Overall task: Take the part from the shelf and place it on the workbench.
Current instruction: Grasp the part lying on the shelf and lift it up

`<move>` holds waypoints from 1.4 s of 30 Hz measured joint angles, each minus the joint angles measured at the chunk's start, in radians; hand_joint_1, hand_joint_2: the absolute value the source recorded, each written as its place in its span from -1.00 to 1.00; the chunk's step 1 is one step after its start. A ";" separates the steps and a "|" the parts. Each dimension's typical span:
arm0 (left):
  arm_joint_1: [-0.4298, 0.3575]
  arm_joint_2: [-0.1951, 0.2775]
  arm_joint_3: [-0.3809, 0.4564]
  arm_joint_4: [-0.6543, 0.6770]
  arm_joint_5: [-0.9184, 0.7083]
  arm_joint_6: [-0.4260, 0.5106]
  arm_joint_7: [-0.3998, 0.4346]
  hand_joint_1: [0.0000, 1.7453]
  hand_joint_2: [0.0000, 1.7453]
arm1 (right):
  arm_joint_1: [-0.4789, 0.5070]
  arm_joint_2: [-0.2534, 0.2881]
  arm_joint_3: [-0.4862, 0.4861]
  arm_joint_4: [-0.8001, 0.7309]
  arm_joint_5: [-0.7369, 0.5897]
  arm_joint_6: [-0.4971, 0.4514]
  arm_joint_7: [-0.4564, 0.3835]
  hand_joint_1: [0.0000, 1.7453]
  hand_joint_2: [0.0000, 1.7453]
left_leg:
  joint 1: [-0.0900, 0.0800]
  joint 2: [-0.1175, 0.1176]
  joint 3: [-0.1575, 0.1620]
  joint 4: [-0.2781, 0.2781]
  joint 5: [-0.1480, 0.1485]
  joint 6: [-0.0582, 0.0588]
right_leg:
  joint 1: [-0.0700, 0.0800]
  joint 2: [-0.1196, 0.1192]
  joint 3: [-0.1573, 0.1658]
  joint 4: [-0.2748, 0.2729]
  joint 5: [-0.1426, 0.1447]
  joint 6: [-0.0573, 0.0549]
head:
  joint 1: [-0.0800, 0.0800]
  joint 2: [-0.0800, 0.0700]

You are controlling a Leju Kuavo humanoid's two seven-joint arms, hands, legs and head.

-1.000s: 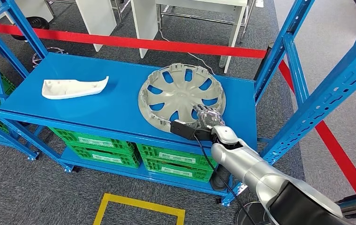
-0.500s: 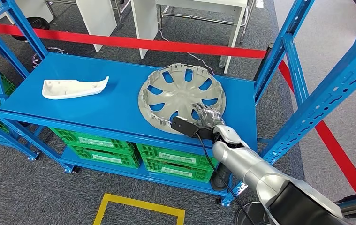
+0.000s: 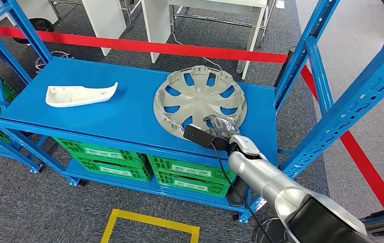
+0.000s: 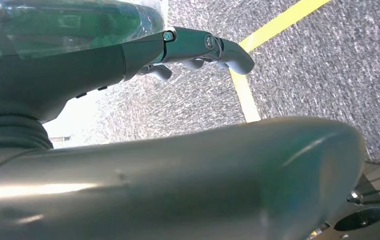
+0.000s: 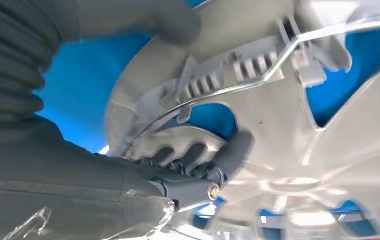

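A grey hubcap (image 3: 200, 96) lies on the right part of the blue shelf (image 3: 103, 116), its near rim raised off the shelf top. My right hand (image 3: 220, 126) grips that near rim. In the right wrist view its dark fingers (image 5: 198, 160) hook through an opening of the hubcap (image 5: 288, 130) and the thumb (image 5: 177, 22) is over the rim on the same side. A white curved part (image 3: 80, 94) rests on the shelf's left side. My left hand (image 4: 198, 45) hangs over the carpet, holding nothing, fingers loosely extended.
Blue uprights (image 3: 346, 109) frame the shelf on the right and stand close to my right arm. Green crates (image 3: 109, 159) fill the lower level. A red belt (image 3: 144, 46) runs above the floor behind, and a yellow marking (image 3: 149, 223) lies in front.
The hubcap's near edge has come up off the shelf and the whole hubcap has shifted slightly right and back, with my right hand curling tighter on its rim.
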 joint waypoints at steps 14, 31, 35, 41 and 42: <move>-0.001 0.008 0.000 -0.019 -0.002 0.002 0.008 -1.00 -1.00 | 0.000 -0.001 -0.009 0.015 0.003 -0.014 -0.001 1.00 1.00 | 0.000 0.000 0.000 0.000 0.000 0.000 | 0.000 0.000 0.001 0.000 0.000 0.000 | 0.000 0.000; 0.002 0.008 0.006 -0.033 -0.009 -0.007 -0.029 -1.00 -1.00 | 0.030 -0.008 -0.019 -0.035 0.001 -0.100 -0.072 1.00 1.00 | 0.000 0.000 0.000 0.000 0.000 0.000 | 0.000 0.000 0.000 0.000 0.000 0.000 | 0.000 0.000; 0.007 0.005 0.010 -0.033 -0.007 -0.013 -0.050 -1.00 -1.00 | 0.047 -0.026 -0.035 -0.105 -0.035 -0.115 -0.078 1.00 1.00 | 0.000 0.000 0.000 0.000 0.000 0.000 | 0.000 0.000 0.000 0.000 0.000 0.000 | 0.000 0.000; 0.011 -0.004 0.024 -0.033 0.002 -0.023 -0.076 -1.00 -1.00 | 0.076 -0.071 -0.065 -0.247 -0.080 -0.129 -0.075 1.00 1.00 | 0.000 0.000 0.000 0.000 0.000 0.000 | 0.000 0.000 0.000 0.000 0.000 0.000 | 0.000 0.000; 0.012 -0.006 0.026 -0.032 0.004 -0.024 -0.081 -1.00 -1.00 | 0.080 -0.079 -0.070 -0.273 -0.089 -0.132 -0.075 1.00 1.00 | 0.000 0.000 0.000 0.000 0.000 0.000 | 0.000 0.000 0.000 0.000 0.000 0.000 | 0.000 0.000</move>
